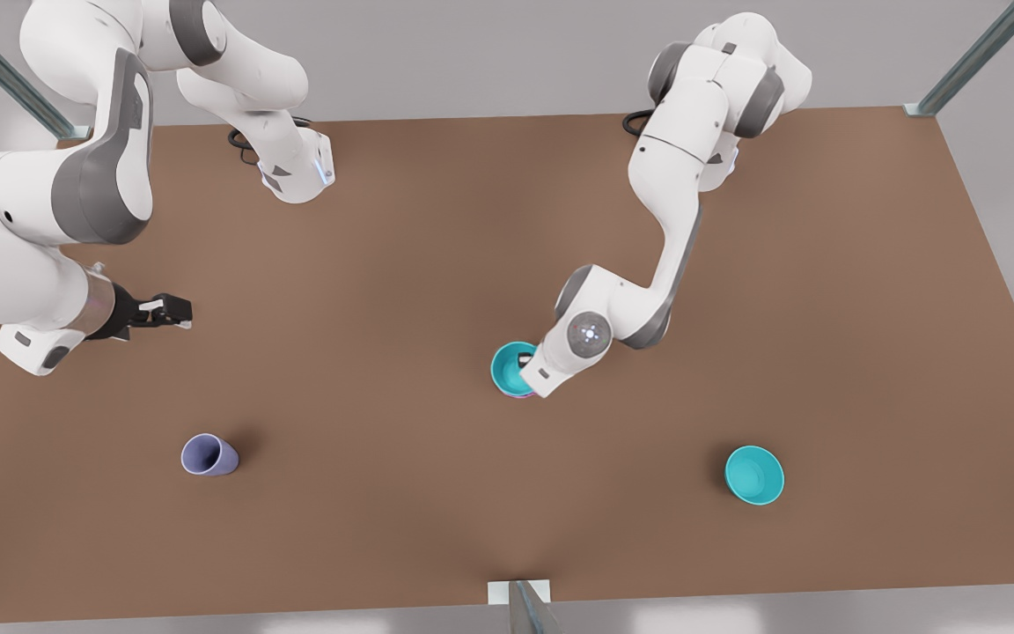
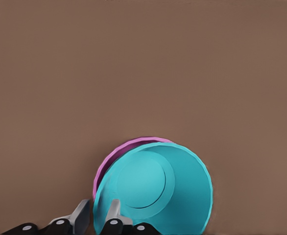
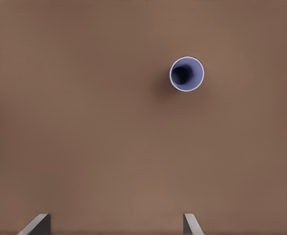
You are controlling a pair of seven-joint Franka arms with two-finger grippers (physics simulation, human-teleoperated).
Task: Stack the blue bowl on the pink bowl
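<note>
Left end effector [image 2: 98, 215] pinching rim of blue bowl [image 2: 155, 188], nested in pink bowl [image 2: 115, 155], mid-worktop [image 1: 824, 308]. Right end effector [image 3: 116, 223] spread wide, idle near lavender cup [image 3: 186, 74].

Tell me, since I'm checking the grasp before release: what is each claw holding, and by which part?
The left claw pinches the blue bowl by its rim wall, with the pink bowl under it. The right claw waits open, holding nothing.

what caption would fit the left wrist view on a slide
Left hand pinching the rim of the teal plastic blue bowl, nested in the magenta pink bowl on the brown table.
</note>
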